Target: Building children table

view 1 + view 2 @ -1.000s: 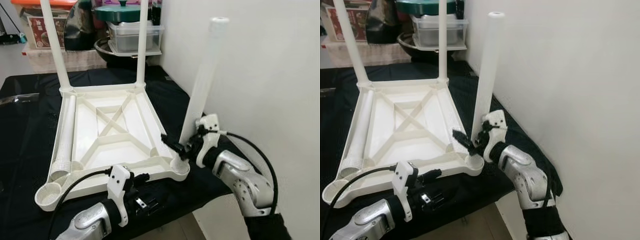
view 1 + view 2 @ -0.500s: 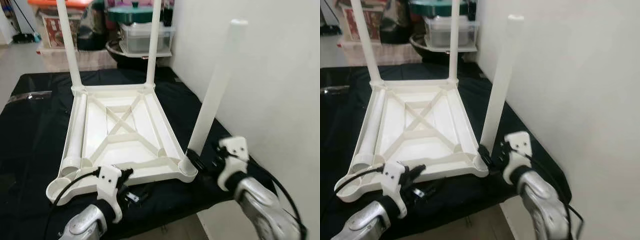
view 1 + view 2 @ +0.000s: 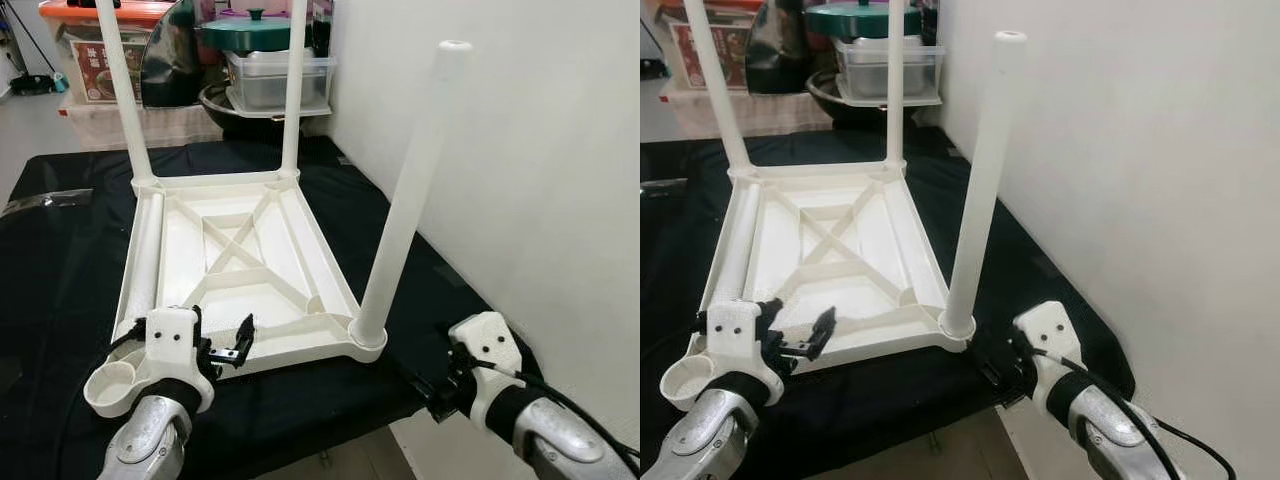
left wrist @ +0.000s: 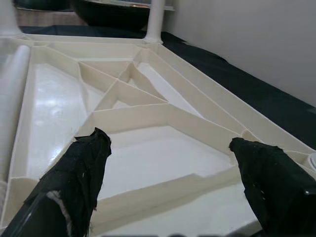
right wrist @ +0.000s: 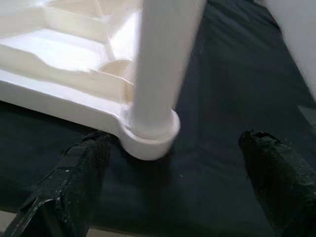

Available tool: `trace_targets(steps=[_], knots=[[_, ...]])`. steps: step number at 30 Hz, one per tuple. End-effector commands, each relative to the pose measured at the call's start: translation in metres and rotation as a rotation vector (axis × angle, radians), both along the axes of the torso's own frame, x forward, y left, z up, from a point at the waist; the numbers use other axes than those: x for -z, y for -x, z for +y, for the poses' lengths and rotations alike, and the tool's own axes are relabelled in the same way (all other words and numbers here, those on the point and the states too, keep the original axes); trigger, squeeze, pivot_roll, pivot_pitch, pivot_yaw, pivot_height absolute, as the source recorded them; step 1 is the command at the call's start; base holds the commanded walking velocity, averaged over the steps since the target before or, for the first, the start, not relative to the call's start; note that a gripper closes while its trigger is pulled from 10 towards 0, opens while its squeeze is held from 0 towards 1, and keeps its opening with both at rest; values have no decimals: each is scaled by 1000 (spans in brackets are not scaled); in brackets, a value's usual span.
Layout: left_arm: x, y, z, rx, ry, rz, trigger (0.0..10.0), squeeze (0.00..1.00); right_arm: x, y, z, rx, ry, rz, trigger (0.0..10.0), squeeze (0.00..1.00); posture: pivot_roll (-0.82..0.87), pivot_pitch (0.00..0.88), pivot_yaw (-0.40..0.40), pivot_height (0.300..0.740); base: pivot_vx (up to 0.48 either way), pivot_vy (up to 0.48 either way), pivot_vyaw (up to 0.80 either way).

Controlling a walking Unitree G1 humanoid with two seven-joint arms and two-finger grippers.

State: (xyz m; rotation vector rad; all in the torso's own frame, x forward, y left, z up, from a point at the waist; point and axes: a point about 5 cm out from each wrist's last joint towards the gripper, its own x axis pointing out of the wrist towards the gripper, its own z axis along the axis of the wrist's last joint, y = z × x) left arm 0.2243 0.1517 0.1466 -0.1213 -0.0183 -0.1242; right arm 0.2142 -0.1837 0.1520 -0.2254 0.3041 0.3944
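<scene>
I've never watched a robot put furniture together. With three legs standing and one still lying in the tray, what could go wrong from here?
1. The near leg stands tilted in its corner socket, with the right gripper open and off it. It may not be fully seated and could topple.
2. The upturned tabletop sits at the edge of the black-covered table; pushing could slide it off.
3. The loose leg could roll as the open left gripper reaches in.

The tops of the two far legs [image 3: 122, 95] are cut off by the upper edge. The near leg [image 5: 163, 59] is blurred and cropped in the right wrist view.
</scene>
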Motion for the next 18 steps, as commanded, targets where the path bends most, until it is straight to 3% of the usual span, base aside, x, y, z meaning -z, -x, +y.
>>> trace_targets(steps=[1, 3, 4, 5, 6, 11, 15, 18], knots=[[0, 3, 3, -53, -20, 10, 10000, 0, 5, -4, -1, 26, -32, 76, 10000, 0, -51, 0, -92, 740, 0, 0, 0], [0, 4, 3, -68, -25, 12, 10000, 0, 4, -6, 3, 4, -82, 78, 10000, 0, -51, 0, -90, 740, 0, 0, 0], [0, 6, 4, -78, -34, 10, 10000, 0, -2, -7, 6, -11, -61, -9, 10000, 0, -45, 0, -92, 740, 0, 0, 0], [0, 6, 4, -78, -34, 10, 10000, 0, -2, -7, 6, -11, -61, -9, 10000, 0, -45, 0, -92, 740, 0, 0, 0], [-1, 6, 4, -84, -38, 9, 10000, 0, -7, -8, 8, -22, -40, -78, 10000, 0, -45, 0, -92, 740, 0, 0, 0], [-3, 8, 1, -95, -15, 7, 10000, 0, -11, -5, 19, -62, -154, -90, 10000, 0, -32, 0, -92, 740, 0, 0, 0], [-2, 8, 1, -96, -2, 18, 10000, 0, -18, -6, 29, -101, -206, -120, 10000, 0, -34, 0, -84, 740, 0, 422, 0], [-3, 7, -1, -89, -7, 17, 10000, 0, -23, -9, 36, -129, -194, -161, 10000, 0, -30, 0, -81, 740, 0, 480, 800]])
